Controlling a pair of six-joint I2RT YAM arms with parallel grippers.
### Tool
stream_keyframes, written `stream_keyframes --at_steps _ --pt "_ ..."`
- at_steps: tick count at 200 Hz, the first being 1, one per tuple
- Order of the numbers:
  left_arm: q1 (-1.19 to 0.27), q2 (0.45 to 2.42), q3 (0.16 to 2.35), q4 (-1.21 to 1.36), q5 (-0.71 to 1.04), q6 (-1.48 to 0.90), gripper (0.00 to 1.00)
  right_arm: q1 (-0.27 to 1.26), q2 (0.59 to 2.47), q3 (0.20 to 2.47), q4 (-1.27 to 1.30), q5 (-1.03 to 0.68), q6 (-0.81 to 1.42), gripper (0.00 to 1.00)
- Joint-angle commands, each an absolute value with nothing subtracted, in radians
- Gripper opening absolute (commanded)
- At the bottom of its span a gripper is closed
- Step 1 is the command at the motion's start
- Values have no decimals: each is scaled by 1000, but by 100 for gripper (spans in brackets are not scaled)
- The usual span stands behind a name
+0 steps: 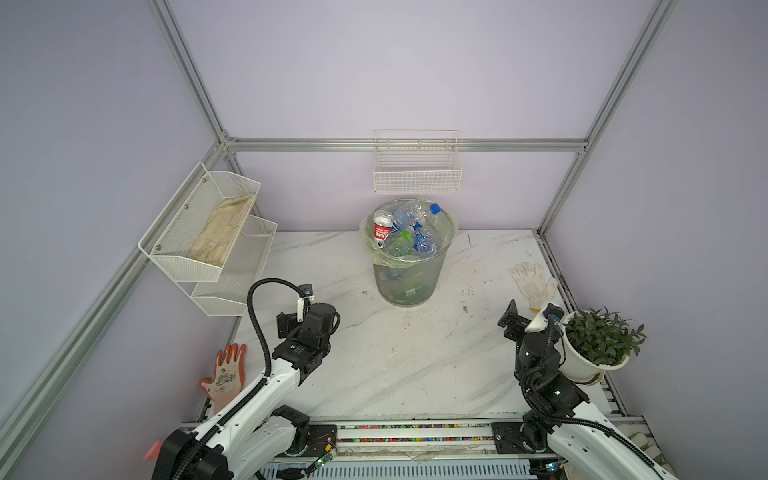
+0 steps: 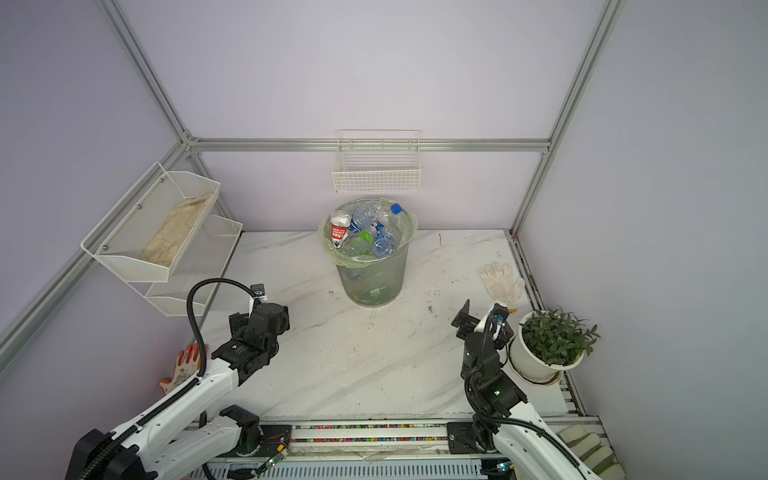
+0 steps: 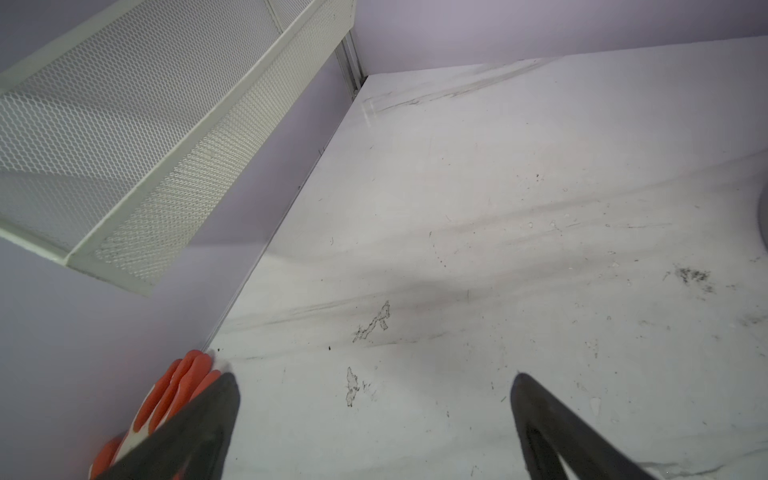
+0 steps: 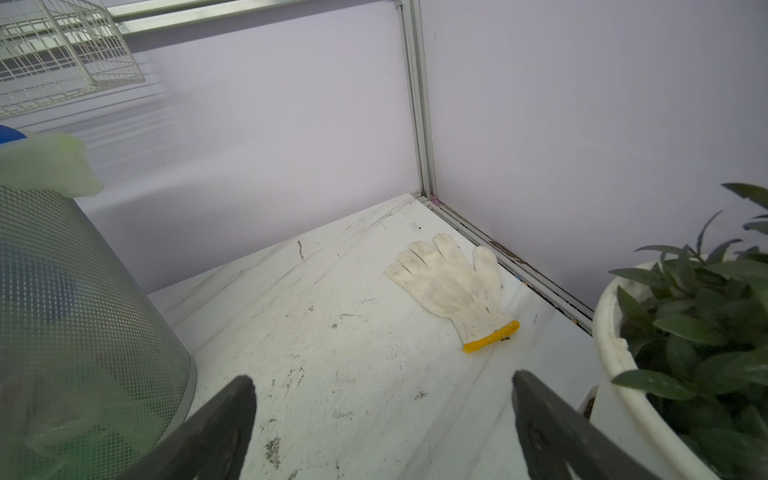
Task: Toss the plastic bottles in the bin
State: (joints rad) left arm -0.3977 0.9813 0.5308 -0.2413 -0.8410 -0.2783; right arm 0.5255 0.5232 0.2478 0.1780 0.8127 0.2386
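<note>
The bin [image 1: 409,286] [image 2: 372,286], grey mesh lined with a pale green bag, stands at the back middle of the marble table. Several plastic bottles [image 1: 409,232] [image 2: 368,235] fill it to the rim, among them a red-labelled one [image 1: 381,227] and one with a blue cap [image 1: 434,208]. Every bottle I see lies inside it. My left gripper [image 1: 286,323] [image 3: 374,382] hovers open over bare table at the front left, nothing between its fingers. My right gripper [image 1: 511,318] [image 4: 382,382] is open and empty at the front right, with the plant pot beside it.
A white glove [image 1: 534,282] [image 4: 453,286] lies at the right edge. A potted plant [image 1: 598,345] [image 4: 685,332] stands close by the right arm. An orange glove [image 1: 226,374] [image 3: 174,390] lies front left under white mesh shelves [image 1: 203,232] [image 3: 145,124]. A wire basket [image 1: 417,166] hangs on the back wall.
</note>
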Motion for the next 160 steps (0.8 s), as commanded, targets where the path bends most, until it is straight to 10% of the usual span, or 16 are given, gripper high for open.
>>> stream_keyframes --at_steps 1,160 --pt "-417 1001 488 -196 -915 -305 100 524 525 221 257 850 218 97" --pt "-468 1043 406 -139 -1012 -366 100 523 584 161 427 894 210 98"
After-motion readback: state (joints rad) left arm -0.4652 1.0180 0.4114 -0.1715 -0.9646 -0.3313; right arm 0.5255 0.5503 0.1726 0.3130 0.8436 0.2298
